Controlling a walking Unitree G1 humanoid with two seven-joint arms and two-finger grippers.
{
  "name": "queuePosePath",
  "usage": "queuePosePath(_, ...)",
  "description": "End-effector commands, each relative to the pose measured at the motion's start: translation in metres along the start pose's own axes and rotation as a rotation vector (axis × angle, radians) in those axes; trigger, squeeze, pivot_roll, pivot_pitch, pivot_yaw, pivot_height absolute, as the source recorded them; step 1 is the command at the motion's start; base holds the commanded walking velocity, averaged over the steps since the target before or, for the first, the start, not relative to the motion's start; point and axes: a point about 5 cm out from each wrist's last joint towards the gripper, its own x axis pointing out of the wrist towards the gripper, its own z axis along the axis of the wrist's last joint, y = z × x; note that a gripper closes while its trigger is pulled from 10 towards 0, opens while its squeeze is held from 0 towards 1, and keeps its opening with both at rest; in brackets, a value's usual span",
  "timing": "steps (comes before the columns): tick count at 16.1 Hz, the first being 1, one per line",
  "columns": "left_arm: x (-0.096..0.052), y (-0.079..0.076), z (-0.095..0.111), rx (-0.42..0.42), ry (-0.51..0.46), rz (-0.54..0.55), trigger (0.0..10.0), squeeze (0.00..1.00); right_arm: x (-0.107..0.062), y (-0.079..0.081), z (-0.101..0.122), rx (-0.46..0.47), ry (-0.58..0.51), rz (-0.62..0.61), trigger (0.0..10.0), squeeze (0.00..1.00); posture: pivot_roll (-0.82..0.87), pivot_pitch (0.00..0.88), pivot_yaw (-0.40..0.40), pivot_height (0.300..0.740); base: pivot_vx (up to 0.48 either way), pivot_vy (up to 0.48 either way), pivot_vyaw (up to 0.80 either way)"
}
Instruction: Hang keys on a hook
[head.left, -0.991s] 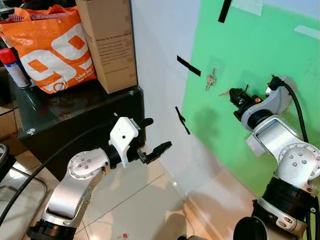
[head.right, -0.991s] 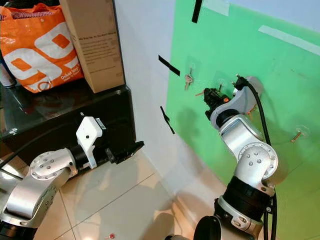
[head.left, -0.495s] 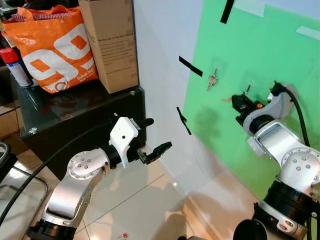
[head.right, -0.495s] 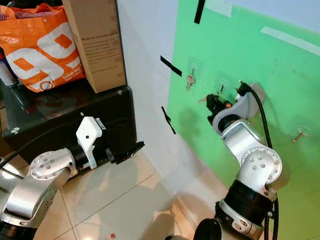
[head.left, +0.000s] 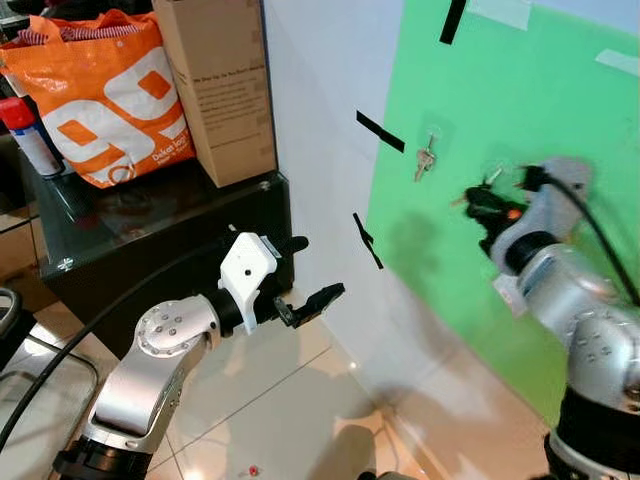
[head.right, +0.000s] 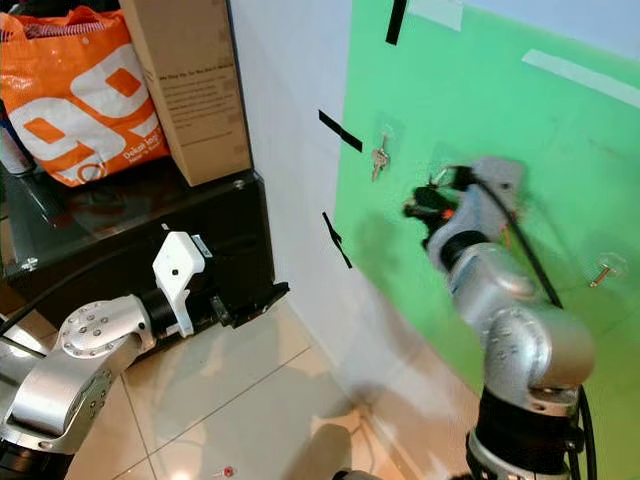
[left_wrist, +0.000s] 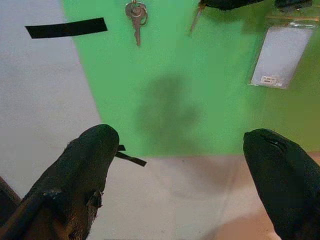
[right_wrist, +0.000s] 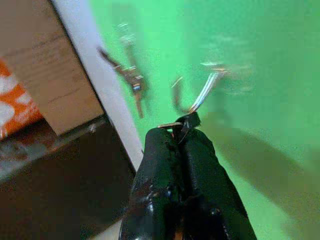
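My right gripper (head.left: 478, 207) is raised against the green wall panel (head.left: 520, 90), shut on a key ring with a silver key (right_wrist: 201, 97) sticking out past its fingertips (right_wrist: 186, 131). The key's tip (head.left: 458, 200) is close to the wall. The arm is motion-blurred. A little to the left, another key (head.left: 423, 160) hangs on a clear hook; it appears too in the left wrist view (left_wrist: 136, 14). My left gripper (head.left: 306, 272) is held low in front of the cabinet, open and holding nothing.
A black cabinet (head.left: 150, 235) with a glass top stands at the left, carrying an orange bag (head.left: 105, 95), a cardboard box (head.left: 220, 85) and a spray can (head.left: 28, 135). Black tape strips (head.left: 380, 132) mark the wall. A small item hangs on a hook (head.right: 600, 270) further right. Below lies tiled floor (head.left: 280, 400).
The right arm has swung and is now blurred; its gripper keeps the key at the wall, drifted slightly right of where it was. The left arm has not moved.
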Motion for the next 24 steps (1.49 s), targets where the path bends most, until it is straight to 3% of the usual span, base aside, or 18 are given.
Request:
queuePosePath(1,0.001,0.001,0.006,0.023,-0.008,-0.011,10.0,0.0,-0.003,0.002,0.004,-0.028,-0.038,-0.001,10.0,0.0,-0.07,0.0,0.021,0.74,0.0,0.0,0.0)
queuePosePath(9,0.0,0.002,0.001,0.02,0.0,-0.012,10.0,0.0,0.0,-0.003,0.007,0.091,-0.06,-0.008,10.0,0.0,-0.07,0.0,0.015,0.74,0.0,0.0,0.0)
queuePosePath(13,0.0,0.002,-0.001,0.021,0.003,-0.014,10.0,0.0,0.001,-0.004,0.008,0.228,-0.053,-0.003,10.0,0.0,-0.07,0.0,0.014,0.74,0.0,0.0,0.0)
queuePosePath(14,-0.003,0.002,-0.006,0.02,0.007,-0.015,10.0,0.0,0.002,-0.009,0.009,0.34,-0.056,-0.016,10.0,0.0,-0.07,0.0,0.013,0.74,0.0,0.0,0.0)
queuePosePath(19,-0.003,0.003,-0.007,0.02,0.007,-0.014,10.0,0.0,0.004,-0.01,0.006,0.514,-0.034,-0.003,10.0,0.0,-0.06,0.0,0.012,0.74,0.0,0.0,0.0)
queuePosePath(24,-0.003,0.004,-0.006,0.021,0.0,-0.01,10.0,0.0,0.003,-0.018,0.005,0.619,-0.022,-0.036,10.0,0.0,-0.06,0.0,0.013,0.74,0.0,0.0,0.0)
